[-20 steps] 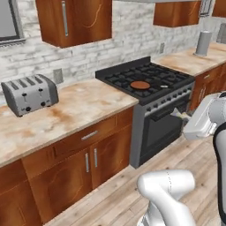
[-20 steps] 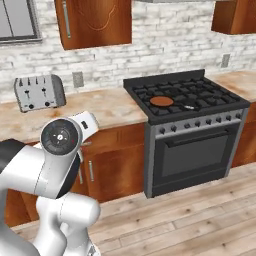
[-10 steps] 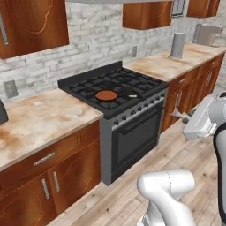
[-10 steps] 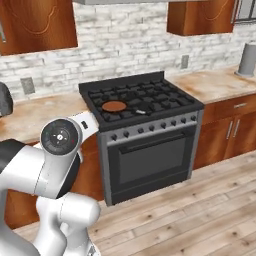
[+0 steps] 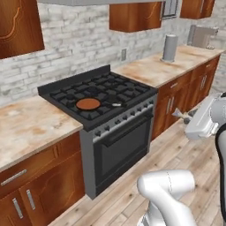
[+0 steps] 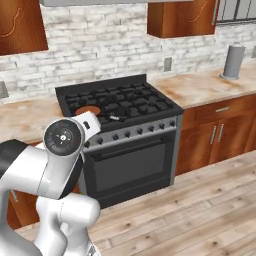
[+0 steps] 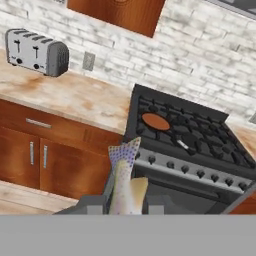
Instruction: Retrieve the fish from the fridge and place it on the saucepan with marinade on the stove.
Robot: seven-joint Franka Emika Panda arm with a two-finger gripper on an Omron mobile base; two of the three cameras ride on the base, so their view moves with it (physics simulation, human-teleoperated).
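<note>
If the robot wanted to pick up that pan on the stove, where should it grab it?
Probably by the long handle. The pan is shallow and round, too wide for the gripper, which is shut on the fish. The handle sticks out toward the stove's right, so come down from above there.

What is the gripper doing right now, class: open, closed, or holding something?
Gripper: closed on the fish, which sticks up between its fingers, tail fin pointing toward the stove.
</note>
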